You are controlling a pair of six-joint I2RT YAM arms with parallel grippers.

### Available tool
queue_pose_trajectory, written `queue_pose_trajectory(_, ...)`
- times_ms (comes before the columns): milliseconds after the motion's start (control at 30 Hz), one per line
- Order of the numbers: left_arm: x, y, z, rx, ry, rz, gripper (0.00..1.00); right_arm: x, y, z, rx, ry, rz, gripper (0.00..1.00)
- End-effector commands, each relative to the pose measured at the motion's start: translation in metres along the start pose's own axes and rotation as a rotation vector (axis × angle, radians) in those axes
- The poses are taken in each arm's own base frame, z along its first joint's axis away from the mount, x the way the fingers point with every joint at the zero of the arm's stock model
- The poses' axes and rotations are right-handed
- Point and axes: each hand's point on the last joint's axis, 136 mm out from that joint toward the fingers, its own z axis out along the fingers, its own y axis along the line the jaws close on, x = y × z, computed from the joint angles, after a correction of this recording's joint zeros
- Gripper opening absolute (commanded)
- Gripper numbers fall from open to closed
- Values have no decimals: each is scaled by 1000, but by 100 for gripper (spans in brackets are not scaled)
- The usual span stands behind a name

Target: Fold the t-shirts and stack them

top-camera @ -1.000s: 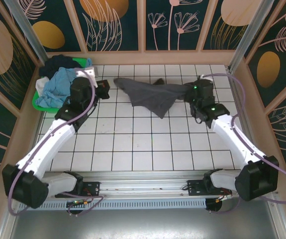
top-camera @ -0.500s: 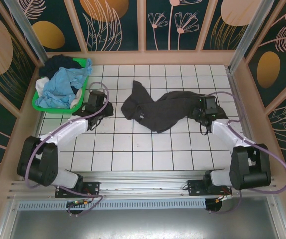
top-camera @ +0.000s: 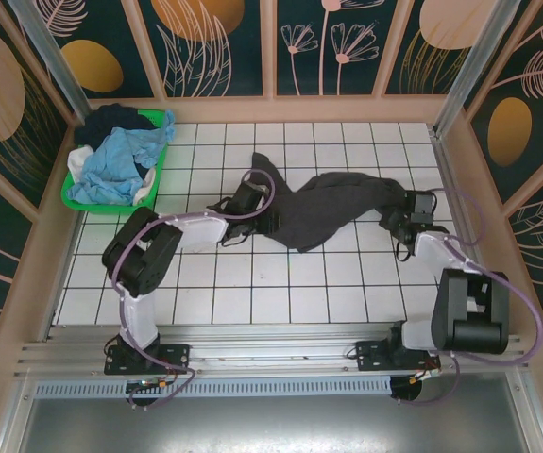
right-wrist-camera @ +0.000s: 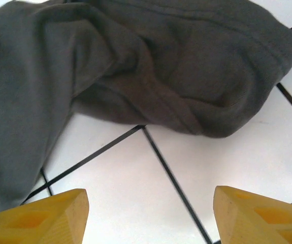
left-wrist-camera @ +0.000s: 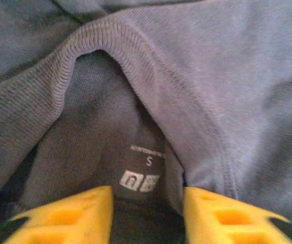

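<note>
1. The grey shirt [top-camera: 332,209] lies crumpled on the middle of the desk [top-camera: 280,274], between both arms.
2. The left tool [left-wrist-camera: 148,201] is at the shirt's collar, partly spread, holding nothing, with the size label just ahead.
3. The right tool [right-wrist-camera: 151,208] is spread wide over bare desk, just short of the shirt's edge.
4. The other shirts [top-camera: 110,160] are heaped in the basket [top-camera: 71,196] at the far left.

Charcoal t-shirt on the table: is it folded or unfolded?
Unfolded. The charcoal t-shirt lies crumpled in an uneven strip across the tiled table; the left wrist view shows its collar gaping, label exposed.
</note>
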Motion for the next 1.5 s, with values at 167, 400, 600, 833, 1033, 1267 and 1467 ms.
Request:
queue_pose_trajectory(167,-31,7,1,-19,-52,-30,0,-25,5,50,27,35,32,55)
queue_pose_trajectory(400,-99,84,-97,-171,-245,-145,0,-63,14,20,53,-56,-31,0)
queue_pose_trajectory(600,-134,96,-182,-251,-418,-145,0,-112,46,-57,-50,-257,-192,0)
queue_pose_trajectory(833,-131,127,-190,-373,-444,-183,0,-126,4,-80,6,-407,-133,26)
queue_pose_trajectory(1033,-104,151,-157,-455,-326,-203,26,-58,12,-30,60,-111,-137,57)
queue_pose_trajectory(1267,-57,110,-136,-226,-270,-186,41,-24,-4,-24,32,-101,-66,62)
queue_pose_trajectory(1467,3,32,-81,-102,-132,-37,49,-51,-23,-11,34,-104,23,62)
